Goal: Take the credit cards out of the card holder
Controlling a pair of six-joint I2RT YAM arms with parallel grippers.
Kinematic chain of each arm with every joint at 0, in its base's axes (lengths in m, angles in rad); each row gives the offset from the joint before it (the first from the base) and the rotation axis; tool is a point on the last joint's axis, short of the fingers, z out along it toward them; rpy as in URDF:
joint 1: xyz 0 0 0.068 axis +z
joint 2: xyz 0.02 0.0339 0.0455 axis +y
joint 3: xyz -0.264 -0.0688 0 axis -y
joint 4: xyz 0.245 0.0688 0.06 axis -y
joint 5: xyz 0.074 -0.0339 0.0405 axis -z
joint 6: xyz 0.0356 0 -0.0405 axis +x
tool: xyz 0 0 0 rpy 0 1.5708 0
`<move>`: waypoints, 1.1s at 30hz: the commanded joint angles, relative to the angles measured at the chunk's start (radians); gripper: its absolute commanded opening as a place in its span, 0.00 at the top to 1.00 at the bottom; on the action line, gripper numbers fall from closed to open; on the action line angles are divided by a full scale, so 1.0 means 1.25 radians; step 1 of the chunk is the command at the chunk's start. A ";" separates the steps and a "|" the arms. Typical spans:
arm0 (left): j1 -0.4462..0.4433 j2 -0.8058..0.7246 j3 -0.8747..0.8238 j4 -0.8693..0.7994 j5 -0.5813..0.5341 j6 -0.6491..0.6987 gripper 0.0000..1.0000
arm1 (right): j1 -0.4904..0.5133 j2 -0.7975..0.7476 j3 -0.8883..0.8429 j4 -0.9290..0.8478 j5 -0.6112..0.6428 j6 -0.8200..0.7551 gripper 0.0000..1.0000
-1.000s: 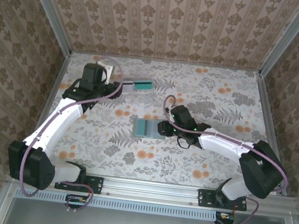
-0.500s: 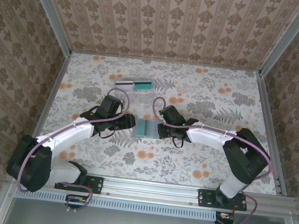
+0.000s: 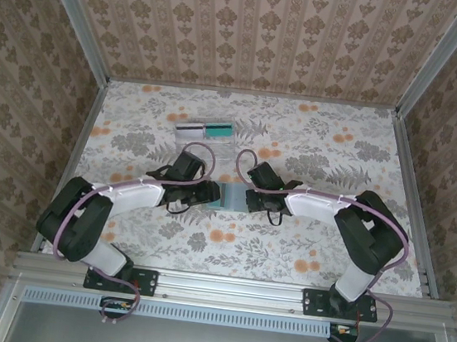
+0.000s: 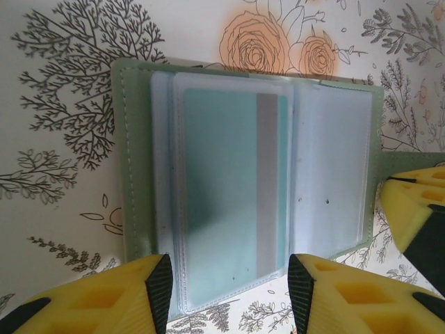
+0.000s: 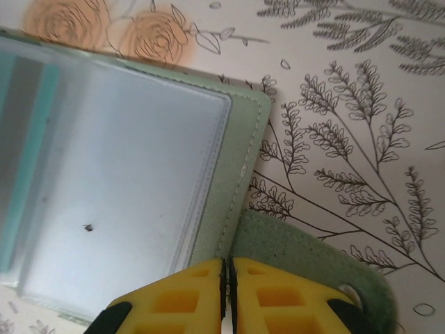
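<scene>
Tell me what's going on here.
Two robot arms are working on a green card holder lying open on the floral table. The left gripper is open, straddling the end of a teal card tucked inside it. The right gripper is shut at the holder's opposite edge, by its strap.

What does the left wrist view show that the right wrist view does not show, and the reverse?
Left wrist view: the whole teal card in its clear sleeve, with the open left claw astride its lower edge. Right wrist view: the rounded end of the green closure strap. Both: the open card holder, its empty clear pocket and the floral table.
</scene>
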 commanded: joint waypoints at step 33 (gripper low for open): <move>-0.030 0.066 0.041 0.097 0.084 -0.019 0.47 | -0.001 0.043 -0.009 0.028 -0.038 0.011 0.86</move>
